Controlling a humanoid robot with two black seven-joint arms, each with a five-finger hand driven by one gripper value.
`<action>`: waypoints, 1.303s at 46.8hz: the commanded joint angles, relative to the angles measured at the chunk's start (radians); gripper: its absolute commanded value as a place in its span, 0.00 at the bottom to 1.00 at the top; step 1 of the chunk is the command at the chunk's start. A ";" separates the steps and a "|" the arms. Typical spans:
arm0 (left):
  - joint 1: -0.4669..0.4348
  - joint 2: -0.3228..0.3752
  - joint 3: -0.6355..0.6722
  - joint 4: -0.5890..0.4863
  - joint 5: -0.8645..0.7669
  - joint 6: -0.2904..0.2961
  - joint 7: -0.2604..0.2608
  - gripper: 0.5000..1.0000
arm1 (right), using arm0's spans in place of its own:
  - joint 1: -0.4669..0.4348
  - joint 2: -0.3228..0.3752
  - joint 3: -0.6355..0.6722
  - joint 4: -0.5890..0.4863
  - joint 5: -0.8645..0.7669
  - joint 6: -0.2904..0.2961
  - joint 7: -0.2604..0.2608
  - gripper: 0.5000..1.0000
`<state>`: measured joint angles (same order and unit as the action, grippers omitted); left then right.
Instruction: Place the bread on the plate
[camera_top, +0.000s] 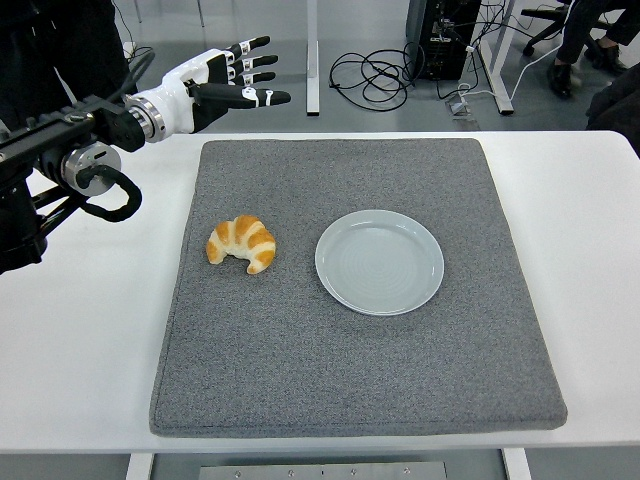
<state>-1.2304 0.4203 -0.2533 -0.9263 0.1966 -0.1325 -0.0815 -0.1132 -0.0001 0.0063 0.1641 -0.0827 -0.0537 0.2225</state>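
A golden croissant (241, 244) lies on the grey mat (350, 370), left of centre. A pale blue-grey plate (380, 262) sits just to its right, with nothing on it. My left hand (232, 80) hovers high beyond the mat's far left corner, well behind the croissant. Its white and black fingers (262, 98) are stretched out to the right and hold nothing. The black left arm (70, 160) enters from the left edge. No right arm shows.
The mat rests on a white table (580, 230). Beyond the far edge are cables (375, 72) on the floor, table legs and a dark computer case. A person's legs show at the top right.
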 joint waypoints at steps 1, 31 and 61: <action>0.002 0.050 0.000 -0.052 0.133 0.001 0.000 0.96 | 0.001 0.000 0.000 0.000 0.000 0.000 0.000 1.00; 0.002 0.296 0.092 -0.453 0.688 0.062 0.003 0.92 | 0.000 0.000 0.001 0.000 0.000 0.000 0.000 1.00; 0.132 0.302 0.117 -0.491 1.155 0.189 0.006 0.95 | 0.000 0.000 0.001 0.000 0.000 0.000 0.000 1.00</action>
<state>-1.1070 0.7272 -0.1423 -1.4191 1.3321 0.0566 -0.0703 -0.1131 0.0000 0.0070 0.1641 -0.0826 -0.0537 0.2224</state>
